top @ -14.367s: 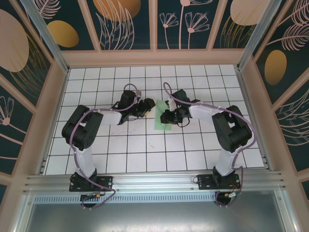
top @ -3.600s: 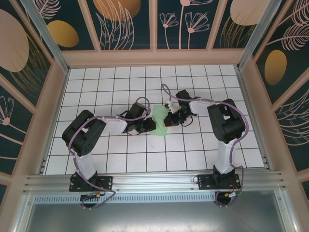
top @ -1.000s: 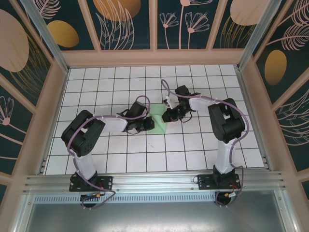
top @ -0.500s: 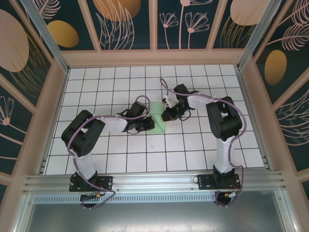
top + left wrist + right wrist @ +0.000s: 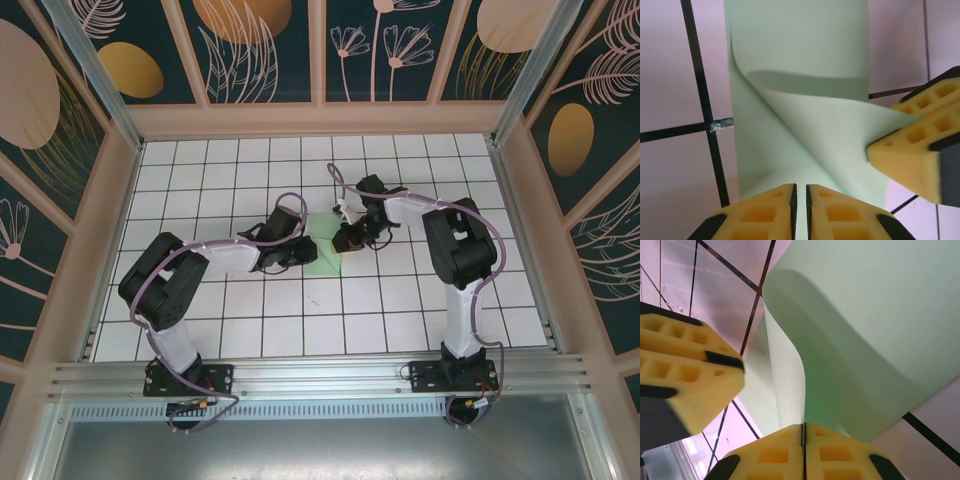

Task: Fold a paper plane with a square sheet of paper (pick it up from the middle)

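The square sheet of paper (image 5: 327, 244) lies on the white tiles between both grippers, folded into a pale green strip (image 5: 800, 45) with one flap curled up off it. My right gripper (image 5: 803, 426) is shut on that flap's edge (image 5: 790, 380); its yellow fingers (image 5: 907, 150) pinch the flap's corner in the left wrist view. My left gripper (image 5: 800, 187) sits low over the strip's near end, its pads a thin slit apart with nothing between them. From above, the left gripper (image 5: 297, 252) and right gripper (image 5: 350, 238) almost meet.
The floor is a white tiled grid (image 5: 400, 300) with dark joints. Wooden-framed walls (image 5: 320, 118) close in the back and both sides. An aluminium rail (image 5: 320, 375) carrying both arm bases runs along the near edge.
The left gripper has moved a little toward the near edge. The left arm's elbow has swung outward to the left.
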